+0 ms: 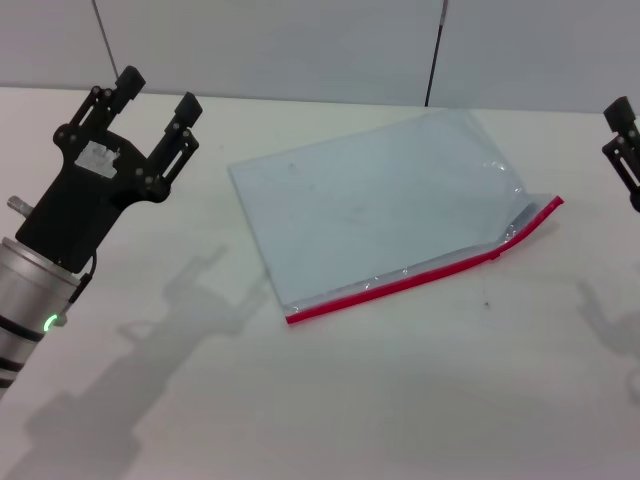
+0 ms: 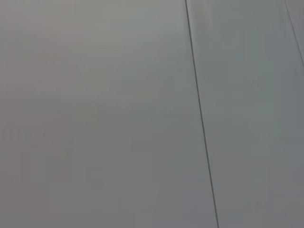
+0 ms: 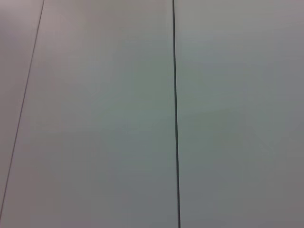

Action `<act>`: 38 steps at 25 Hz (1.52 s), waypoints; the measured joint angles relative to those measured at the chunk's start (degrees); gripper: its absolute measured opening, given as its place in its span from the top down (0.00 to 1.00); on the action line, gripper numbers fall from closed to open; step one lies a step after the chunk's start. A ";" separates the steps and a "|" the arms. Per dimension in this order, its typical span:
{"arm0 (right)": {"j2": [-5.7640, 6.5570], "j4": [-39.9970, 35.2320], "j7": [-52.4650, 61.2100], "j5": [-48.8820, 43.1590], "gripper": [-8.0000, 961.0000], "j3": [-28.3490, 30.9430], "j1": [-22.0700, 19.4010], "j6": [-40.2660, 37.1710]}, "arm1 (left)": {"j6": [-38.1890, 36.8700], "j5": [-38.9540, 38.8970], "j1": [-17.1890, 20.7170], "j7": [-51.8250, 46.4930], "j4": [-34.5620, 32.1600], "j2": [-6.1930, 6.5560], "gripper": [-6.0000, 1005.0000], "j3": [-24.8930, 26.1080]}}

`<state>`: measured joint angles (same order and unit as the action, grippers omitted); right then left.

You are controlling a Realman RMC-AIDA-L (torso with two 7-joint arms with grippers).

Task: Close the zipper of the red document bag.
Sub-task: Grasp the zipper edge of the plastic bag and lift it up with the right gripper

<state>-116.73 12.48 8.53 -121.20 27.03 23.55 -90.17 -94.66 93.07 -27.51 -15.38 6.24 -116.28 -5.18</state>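
Note:
The red document bag (image 1: 375,205) lies flat on the white table (image 1: 300,400), a pale translucent pouch set at an angle. Its zipper (image 1: 420,277) is the bright red strip along the near long edge, kinked upward toward its right end. My left gripper (image 1: 158,92) hovers open to the left of the bag, well apart from it, with nothing between its black fingers. Only part of my right gripper (image 1: 622,150) shows at the right edge of the head view, beyond the bag's right end. Both wrist views show only a grey panelled wall.
A grey wall (image 1: 300,40) with dark vertical seams rises behind the table's far edge. Bare tabletop stretches in front of the bag and to its left under my left arm.

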 joint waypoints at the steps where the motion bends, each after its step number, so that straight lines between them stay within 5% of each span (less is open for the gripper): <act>1: -0.01 0.00 0.00 0.00 0.13 0.02 0.00 0.02 | 0.00 0.00 0.00 0.00 0.00 0.00 0.32 0.00; 14: -0.04 -0.04 1.25 0.05 0.13 0.36 0.38 2.57 | 0.37 0.00 0.00 0.00 -0.08 0.00 0.32 0.00; 28: 0.52 -13.09 31.62 -0.61 0.13 -2.24 9.09 24.66 | 1.38 0.00 0.00 0.00 -0.09 0.00 0.32 0.00; 38: 0.68 -14.18 42.78 -0.70 0.14 -13.53 14.60 42.16 | 2.30 -0.04 -0.12 0.00 -0.09 -0.01 0.32 0.00</act>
<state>-116.05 -1.70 51.31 -121.90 13.50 38.16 -48.01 -92.36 93.03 -27.63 -15.38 6.15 -116.29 -5.18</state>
